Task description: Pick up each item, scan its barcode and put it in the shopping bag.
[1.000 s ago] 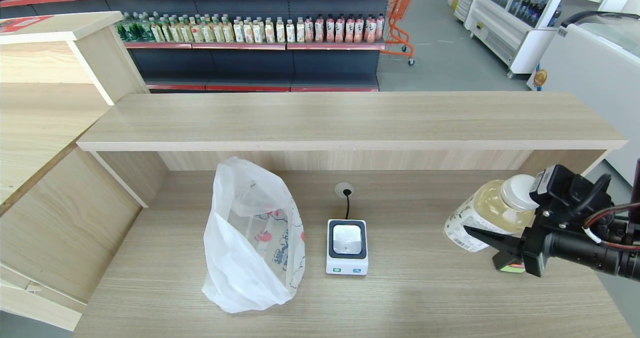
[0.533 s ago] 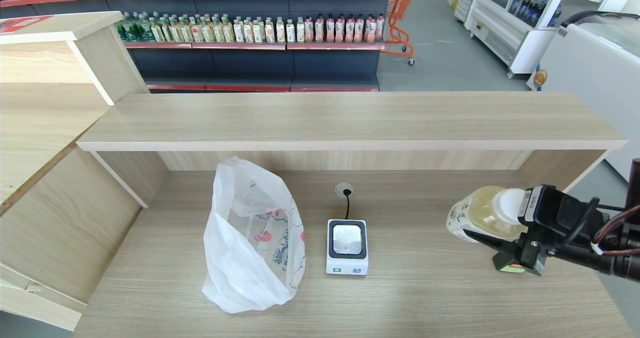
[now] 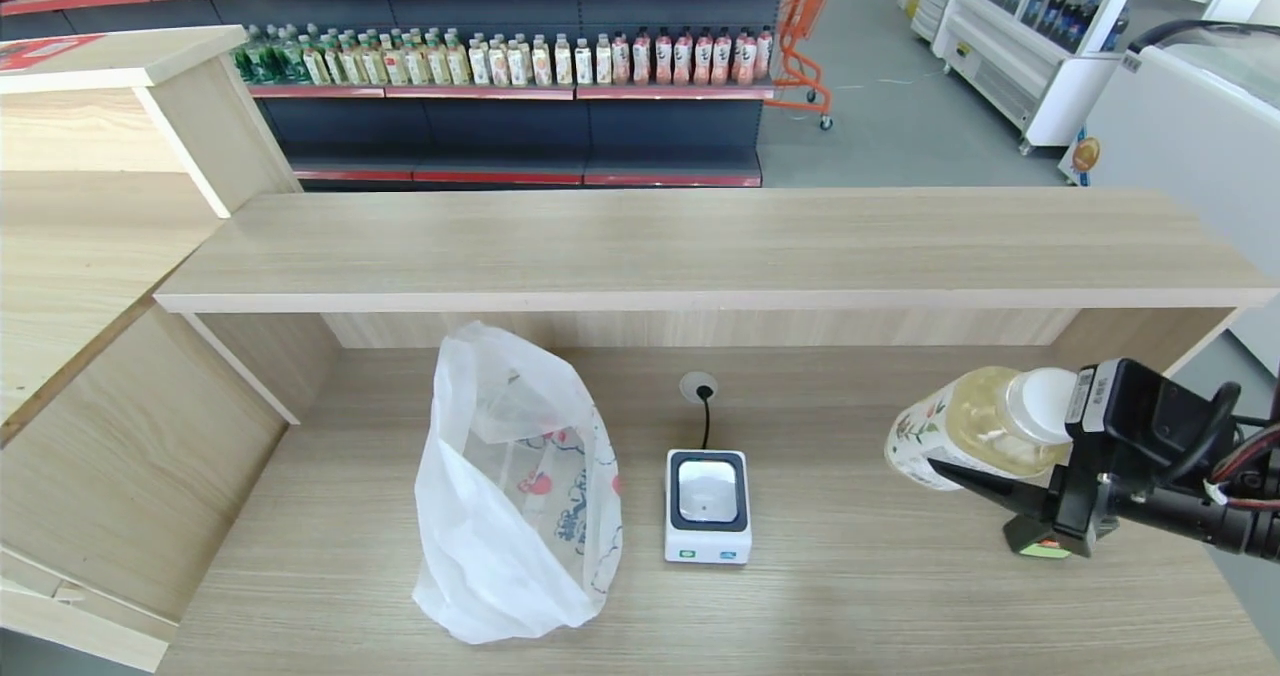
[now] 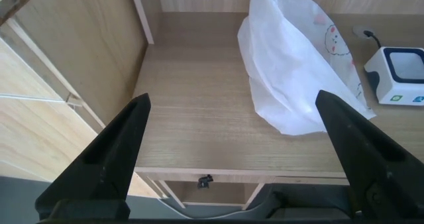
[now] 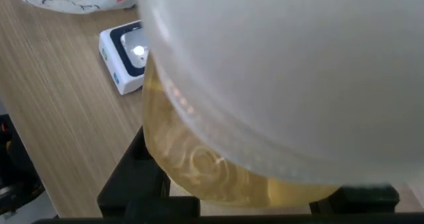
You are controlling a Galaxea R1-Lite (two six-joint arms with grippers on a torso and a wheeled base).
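Above the tabletop's point(image 3: 850, 606) right edge, right fingers point(image 3: 985, 486) grip a bottle point(image 3: 960, 421) tilted, probably for the scanner point(image 3: 708, 508); left fingers point(image 4: 112, 158) spread.

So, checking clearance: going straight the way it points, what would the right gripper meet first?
Likely the shopping bag, the held bottle leading and passing over the scanner; height is hard to judge.

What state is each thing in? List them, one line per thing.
bottle: capped, tilted, held off the counter.
right claw: shut on the bottle.
left claw: open, empty.
shopping bag: standing on the counter, mouth open.
scanner: flat on the counter, window up, light on.
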